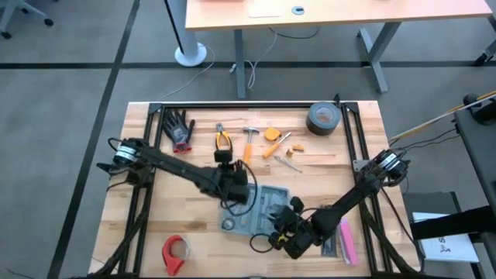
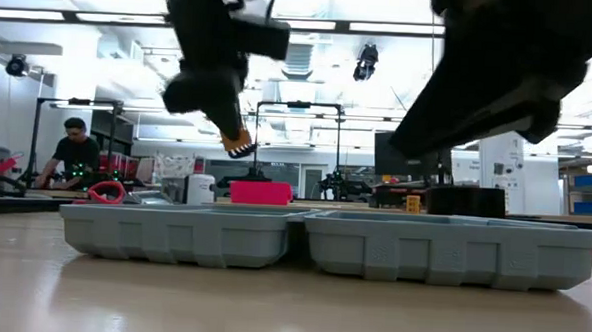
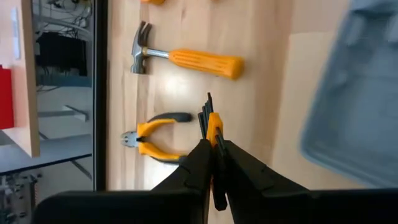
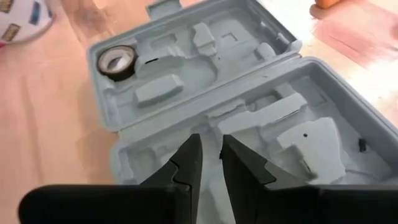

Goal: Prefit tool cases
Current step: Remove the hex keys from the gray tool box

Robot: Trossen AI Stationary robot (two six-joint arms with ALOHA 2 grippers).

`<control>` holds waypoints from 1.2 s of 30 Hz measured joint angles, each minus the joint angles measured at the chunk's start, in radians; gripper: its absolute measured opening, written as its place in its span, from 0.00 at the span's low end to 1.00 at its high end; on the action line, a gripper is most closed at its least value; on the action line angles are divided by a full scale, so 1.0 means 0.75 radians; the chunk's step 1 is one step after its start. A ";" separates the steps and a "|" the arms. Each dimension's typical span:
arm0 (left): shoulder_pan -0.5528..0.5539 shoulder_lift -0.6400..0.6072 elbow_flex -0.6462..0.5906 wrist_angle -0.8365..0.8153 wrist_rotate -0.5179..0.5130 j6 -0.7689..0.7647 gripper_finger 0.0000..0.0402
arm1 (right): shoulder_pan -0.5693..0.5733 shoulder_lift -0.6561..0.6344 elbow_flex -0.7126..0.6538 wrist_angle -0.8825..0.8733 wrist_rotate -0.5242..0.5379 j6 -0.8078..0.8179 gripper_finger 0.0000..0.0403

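Observation:
The blue-grey tool case (image 1: 263, 208) lies open and flat mid-table, both moulded halves up (image 4: 249, 93). A small roll of tape (image 4: 117, 62) sits in one slot. My left gripper (image 1: 225, 161) hangs above the table just beyond the case's far left side, shut on a small yellow-and-black folding tool (image 3: 212, 121), seen also in the low view (image 2: 239, 142). My right gripper (image 1: 277, 226) hovers over the case's near right part; its fingers (image 4: 193, 158) stand a narrow gap apart with nothing between them, clear of the tray in the low view. My left gripper pinches the folding tool's yellow body (image 3: 215, 134) between its two fingers. The black ends (image 3: 205, 107) stick out past the fingertips. The fingers slant down toward the table's far side. The tool is lifted clear of the table and the case.
A yellow-handled hammer (image 3: 186, 62) and pliers (image 3: 155, 138) lie on the table beyond the left gripper. Black gloves (image 1: 178, 128) and a grey tape roll (image 1: 323, 118) lie at the far edge, a red tape dispenser (image 1: 174, 252) near left, pink and black bars (image 1: 347, 240) near right.

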 joint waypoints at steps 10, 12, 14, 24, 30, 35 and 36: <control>0.182 -0.032 -0.220 0.305 0.257 0.106 0.07 | 0.068 -0.019 0.001 -0.086 0.090 0.112 0.11; 0.194 -0.066 -0.294 0.371 0.280 0.100 0.07 | 0.070 -0.019 0.001 -0.090 0.089 0.127 0.11; 0.203 -0.113 -0.366 0.421 0.286 0.077 0.07 | 0.070 -0.020 0.001 -0.097 0.089 0.139 0.12; 0.269 -0.498 -0.727 0.524 0.278 -0.090 0.07 | 0.058 -0.020 0.002 -0.093 0.089 0.138 0.14; 0.357 -0.612 -0.856 0.511 0.268 -0.118 0.07 | 0.055 -0.020 0.002 -0.087 0.090 0.142 0.11; 0.418 -0.584 -0.876 0.465 0.275 -0.140 0.07 | 0.055 -0.020 0.002 -0.077 0.089 0.141 0.10; 0.425 -0.568 -0.876 0.464 0.285 -0.144 0.07 | 0.055 -0.022 0.002 -0.076 0.089 0.141 0.10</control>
